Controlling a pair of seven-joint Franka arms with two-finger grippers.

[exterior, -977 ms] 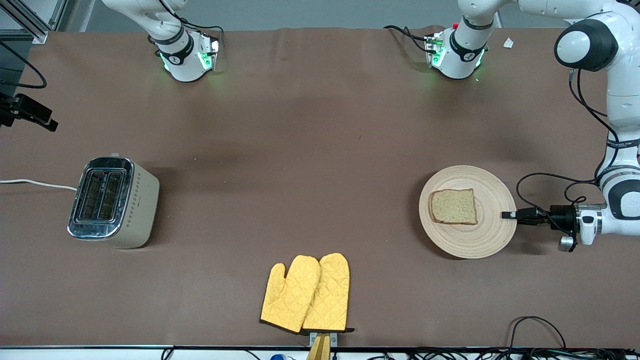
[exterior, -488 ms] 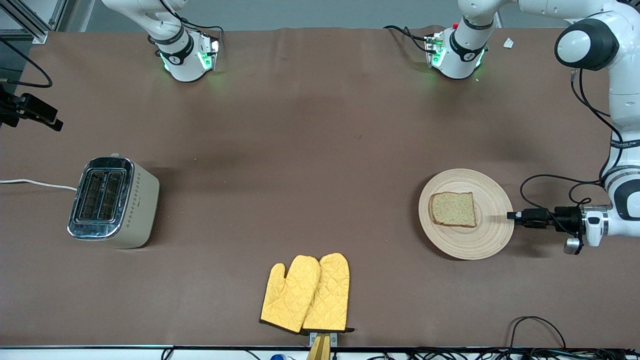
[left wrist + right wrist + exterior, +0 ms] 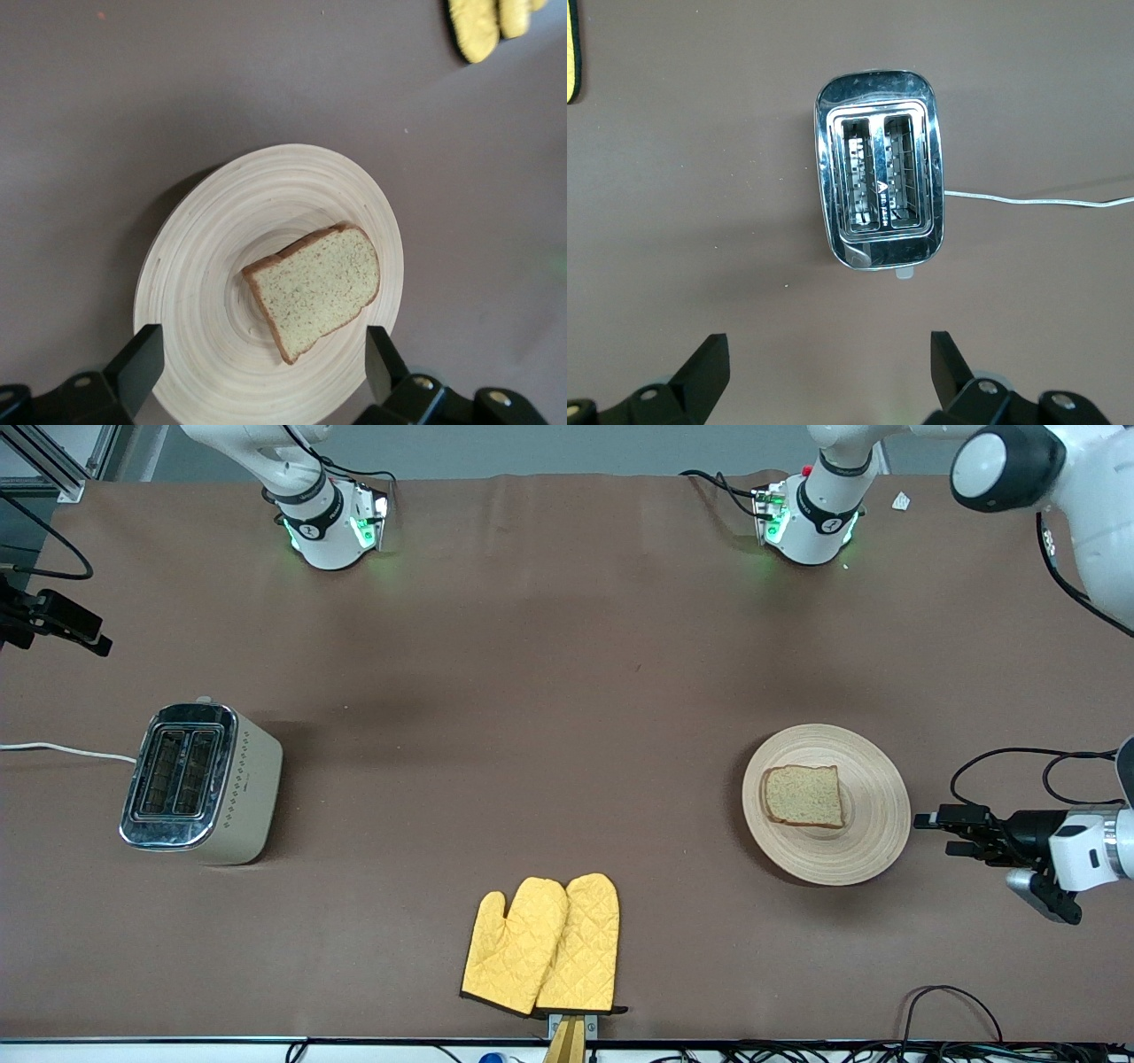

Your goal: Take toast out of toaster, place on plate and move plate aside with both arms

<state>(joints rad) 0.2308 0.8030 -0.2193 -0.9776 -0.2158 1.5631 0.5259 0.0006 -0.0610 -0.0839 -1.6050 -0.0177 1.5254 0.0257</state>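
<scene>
The round light-wood plate point(image 3: 873, 828) lies flat on the brown table toward the left arm's end, and the toast point(image 3: 803, 795) rests on it, off centre. My left gripper point(image 3: 941, 833) is open well up in the air, above and beside the plate, touching nothing. In the left wrist view the plate point(image 3: 204, 266) and the toast point(image 3: 317, 288) show between the spread fingers of the left gripper point(image 3: 261, 359). My right gripper point(image 3: 66, 627) hangs open in the air near the toaster point(image 3: 202, 784). In the right wrist view, nothing sits between the fingers of the right gripper point(image 3: 827, 367).
The silver toaster point(image 3: 879, 181) stands toward the right arm's end with both slots vacant and a white cord point(image 3: 62, 750) trailing off. A pair of yellow oven mitts point(image 3: 545, 943) lies near the table's front edge. Black cables point(image 3: 952, 1010) loop at that edge.
My left gripper has opened, let go of the plate's rim and drawn back toward the left arm's end. The plate has settled flat. The right gripper has barely shifted.
</scene>
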